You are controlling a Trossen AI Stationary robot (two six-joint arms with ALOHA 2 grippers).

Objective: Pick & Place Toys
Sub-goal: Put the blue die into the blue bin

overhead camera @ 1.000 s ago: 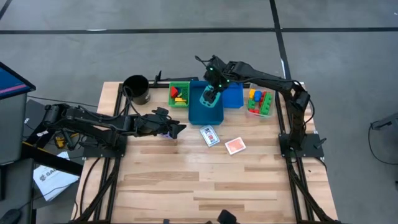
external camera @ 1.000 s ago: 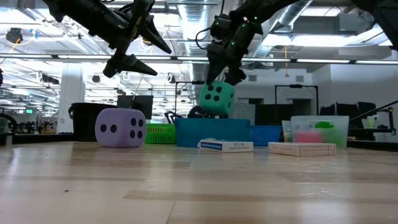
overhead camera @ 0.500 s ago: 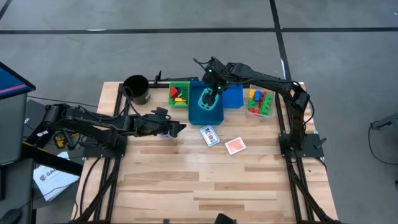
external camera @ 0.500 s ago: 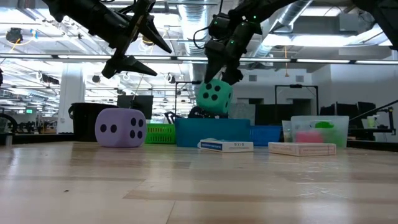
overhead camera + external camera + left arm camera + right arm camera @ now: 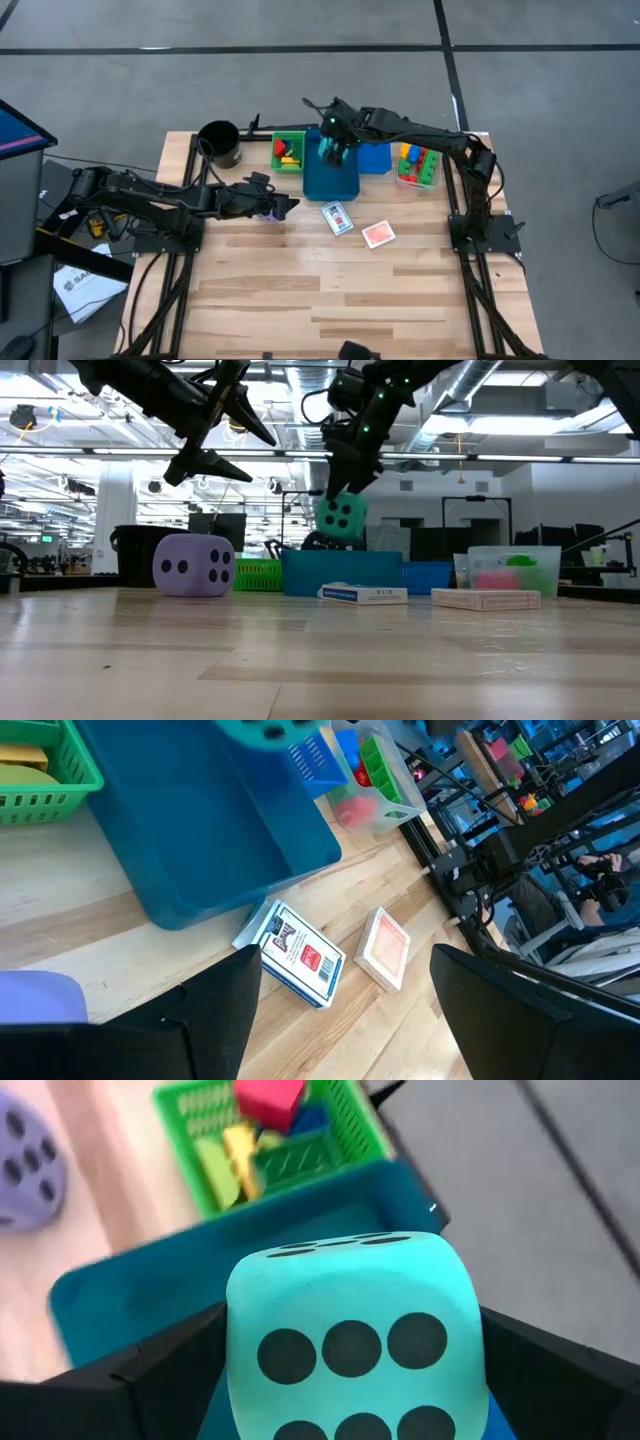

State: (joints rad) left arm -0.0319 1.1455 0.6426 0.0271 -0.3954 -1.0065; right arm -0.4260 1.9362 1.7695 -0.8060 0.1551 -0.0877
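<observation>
Right gripper (image 5: pixel 331 146) holds cyan die (image 5: pixel 333 152) over blue bin (image 5: pixel 331 181).

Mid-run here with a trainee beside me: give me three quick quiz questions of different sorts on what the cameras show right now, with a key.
1. True or false: the right gripper holds the cyan die in the air above the large blue bin.
2. Multiple choice: where is the purple die?
A. In the green basket
B. On the table under the left gripper
C. Inside the black cup
3. Fill in: in front of the large blue bin lie ___ card packs on the wood.

Key
1. True; the die hangs between its fingers, clear of the bin.
2. B; the left gripper hovers open above it.
3. Two: a blue card pack and a red card pack.
</observation>
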